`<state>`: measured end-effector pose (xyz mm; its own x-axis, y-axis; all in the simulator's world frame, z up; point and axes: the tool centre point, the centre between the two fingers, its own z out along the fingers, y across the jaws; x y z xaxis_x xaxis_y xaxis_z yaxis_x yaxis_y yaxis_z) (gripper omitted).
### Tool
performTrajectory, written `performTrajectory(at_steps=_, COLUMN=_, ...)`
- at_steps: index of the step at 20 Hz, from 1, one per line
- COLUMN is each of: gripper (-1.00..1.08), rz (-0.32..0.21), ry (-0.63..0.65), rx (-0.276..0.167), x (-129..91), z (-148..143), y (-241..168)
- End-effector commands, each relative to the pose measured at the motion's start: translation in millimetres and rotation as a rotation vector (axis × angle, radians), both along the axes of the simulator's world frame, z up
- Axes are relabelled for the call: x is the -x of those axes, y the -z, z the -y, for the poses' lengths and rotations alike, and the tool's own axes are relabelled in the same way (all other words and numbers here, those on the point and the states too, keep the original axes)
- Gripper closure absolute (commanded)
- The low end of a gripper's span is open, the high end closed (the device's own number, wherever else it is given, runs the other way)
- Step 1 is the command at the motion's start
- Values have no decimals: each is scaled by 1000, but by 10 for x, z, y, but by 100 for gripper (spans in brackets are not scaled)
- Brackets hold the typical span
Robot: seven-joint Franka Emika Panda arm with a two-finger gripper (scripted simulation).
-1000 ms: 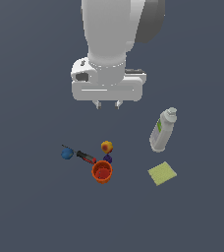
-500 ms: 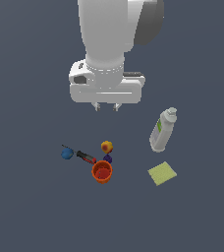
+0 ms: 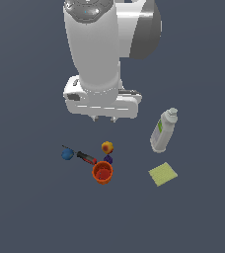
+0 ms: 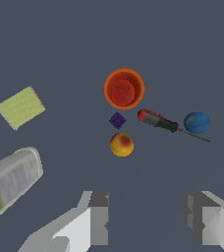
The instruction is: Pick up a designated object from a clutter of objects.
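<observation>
Across the exterior view, the gripper (image 3: 104, 119) hangs above the clutter, touching nothing; only two short fingertips show below the white hand, with a gap between them. The orange cup (image 3: 102, 172) stands upright on the grey floor, mouth up, below the gripper in the picture. The purple cube (image 3: 107, 159) sits just beside the cup's rim, and the yellow-orange ball (image 3: 107, 147) lies just beyond the cube. The red-black tool (image 3: 85, 157) lies flat toward the exterior view's left, its thin tip reaching the blue ball (image 3: 67, 154). The white bottle (image 3: 164, 130) lies tilted on its side well apart on the exterior view's right, with the yellow-green pad (image 3: 163, 174) near it.

From the wrist view, the jaws stand wide apart, and nothing lies between the fingers (image 4: 98, 219). The orange cup (image 4: 124, 89) shows its hollow interior. The purple cube (image 4: 117, 120) lies between cup and yellow-orange ball (image 4: 121, 144). The red-black tool (image 4: 157, 121) lies between cup and blue ball (image 4: 196, 122). The yellow-green pad (image 4: 19, 107) and white bottle (image 4: 10, 180) lie well apart from the cluster.
</observation>
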<state>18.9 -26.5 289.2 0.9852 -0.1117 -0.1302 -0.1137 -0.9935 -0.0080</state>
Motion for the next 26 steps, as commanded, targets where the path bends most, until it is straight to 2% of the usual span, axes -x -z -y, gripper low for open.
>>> performTrajectory(at_steps=1, gripper=-20, rz=-26, ry=37, rx=-8, x=-96, z=38, y=99)
performTrajectory(at_steps=14, gripper=-20, rz=-188, ry=251, rx=-44, x=-578, z=266, y=833)
performTrajectory(at_steps=26, gripper=-20, rz=-329, ry=416, rx=-62, x=-792, z=438, y=1594)
